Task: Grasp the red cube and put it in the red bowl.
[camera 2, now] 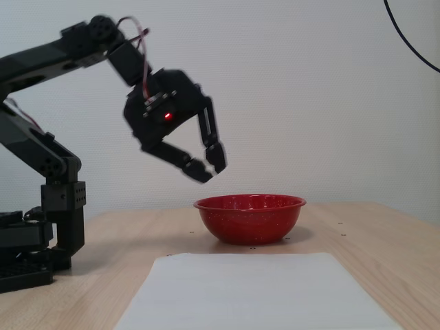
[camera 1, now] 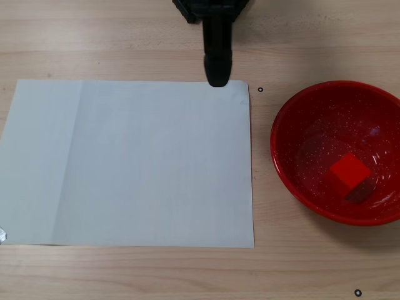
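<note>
The red cube (camera 1: pixel 349 172) lies inside the red bowl (camera 1: pixel 294 119), toward its lower right. The bowl stands on the table to the right of a white sheet; in a fixed view from the side (camera 2: pixel 249 218) its wall hides the cube. My gripper (camera 2: pixel 208 165) hangs in the air above and left of the bowl, jaws slightly apart and empty. From above, only its black fingertips (camera 1: pixel 217 74) show at the top edge of the sheet.
A white paper sheet (camera 1: pixel 131 162) covers the middle of the wooden table. The arm's base (camera 2: pixel 34 240) stands at the left. Small black marks (camera 1: pixel 260 90) dot the table near the bowl.
</note>
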`<state>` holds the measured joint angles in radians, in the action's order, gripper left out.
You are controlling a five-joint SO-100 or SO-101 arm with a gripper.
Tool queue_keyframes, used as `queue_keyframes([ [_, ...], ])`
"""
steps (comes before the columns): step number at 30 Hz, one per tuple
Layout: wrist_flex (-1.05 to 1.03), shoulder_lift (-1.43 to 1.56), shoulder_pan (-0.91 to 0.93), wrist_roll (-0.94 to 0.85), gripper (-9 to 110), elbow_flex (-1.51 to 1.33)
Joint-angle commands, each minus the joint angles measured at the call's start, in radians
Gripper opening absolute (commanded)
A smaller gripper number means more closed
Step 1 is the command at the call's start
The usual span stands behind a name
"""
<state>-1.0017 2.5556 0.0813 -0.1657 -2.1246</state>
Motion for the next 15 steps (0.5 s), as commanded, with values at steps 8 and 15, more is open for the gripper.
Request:
queue_keyframes([
  [8, 0.299, 0.295, -0.003, 0.046, 0, -0.322],
  [15, 0.400, 0.476, -0.006, 0.048, 0, -0.584],
])
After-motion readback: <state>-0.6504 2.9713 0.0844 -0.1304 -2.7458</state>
